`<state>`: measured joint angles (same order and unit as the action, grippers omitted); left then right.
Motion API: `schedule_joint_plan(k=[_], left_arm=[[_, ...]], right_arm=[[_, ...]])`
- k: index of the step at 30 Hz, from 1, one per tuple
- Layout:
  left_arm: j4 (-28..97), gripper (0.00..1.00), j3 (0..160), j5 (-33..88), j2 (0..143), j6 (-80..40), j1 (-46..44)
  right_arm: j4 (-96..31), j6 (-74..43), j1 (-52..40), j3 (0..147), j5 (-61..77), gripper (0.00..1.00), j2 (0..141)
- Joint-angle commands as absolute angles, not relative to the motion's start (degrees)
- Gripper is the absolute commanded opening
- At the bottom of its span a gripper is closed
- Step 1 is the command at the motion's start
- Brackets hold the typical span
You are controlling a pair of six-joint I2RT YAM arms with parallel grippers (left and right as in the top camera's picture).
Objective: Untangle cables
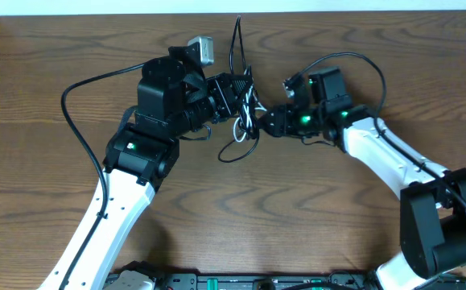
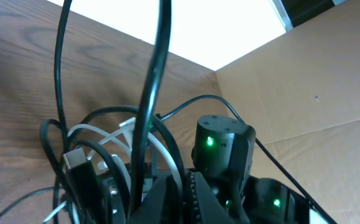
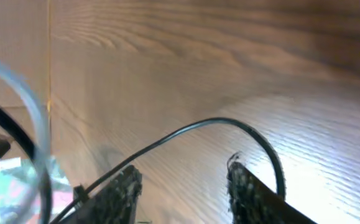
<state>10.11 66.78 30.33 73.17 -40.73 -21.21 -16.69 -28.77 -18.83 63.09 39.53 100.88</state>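
The cables [image 1: 245,121] hang in a small knot of thin black cords and one white cord between my two grippers above the table's far middle. One black cord [image 1: 237,36] runs up to the far edge, and a black loop [image 1: 234,153] hangs above the wood. My left gripper [image 1: 237,98] is at the knot. In the left wrist view its jaws [image 2: 186,186] are shut with the white cable [image 2: 120,134] running between them, amid black cords [image 2: 152,81] and a plug [image 2: 77,158]. My right gripper [image 1: 269,121] is open [image 3: 183,180] and empty, and a black cord [image 3: 217,121] arcs over its fingers.
A cardboard wall [image 2: 304,93] stands beyond the right arm's wrist [image 2: 223,146]. The table's far edge [image 1: 337,11] is close behind the knot. Thick black robot wires [image 1: 80,89] loop beside both arms. A pale cord [image 3: 36,112] curves at the left of the right wrist view.
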Motion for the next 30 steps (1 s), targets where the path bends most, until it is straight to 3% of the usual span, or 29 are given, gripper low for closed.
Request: schedule_joint_plan(k=[1,7,10,12,14,17,30], left_arm=[[9.30,0.08,67.94,30.65,72.97,-41.01,-21.30],[9.30,0.07,67.94,30.41,72.97,-40.99,-21.30],[9.32,0.08,67.94,30.52,72.97,-40.99,-21.30],[9.30,0.07,67.94,31.22,72.97,-41.01,-21.30],[9.28,0.07,67.94,32.29,72.97,-40.84,-21.30],[9.26,0.08,67.94,34.17,72.97,-40.77,-21.30],[10.61,0.08,67.94,39.83,73.08,-38.17,-21.30]], right_arm=[[-19.84,-20.34,-15.22,63.75,45.95,0.30,101.03],[-25.39,-14.20,-9.98,63.75,47.64,0.03,100.75],[-24.91,-14.04,-7.68,63.75,49.78,0.01,100.22],[-22.52,-14.09,-6.42,63.75,53.32,0.06,99.53],[-19.70,-14.09,-6.00,63.75,56.75,0.27,99.13],[-14.26,-14.33,-6.17,63.75,62.57,0.44,99.04],[2.90,-16.01,-6.13,63.75,73.19,0.47,98.17]])
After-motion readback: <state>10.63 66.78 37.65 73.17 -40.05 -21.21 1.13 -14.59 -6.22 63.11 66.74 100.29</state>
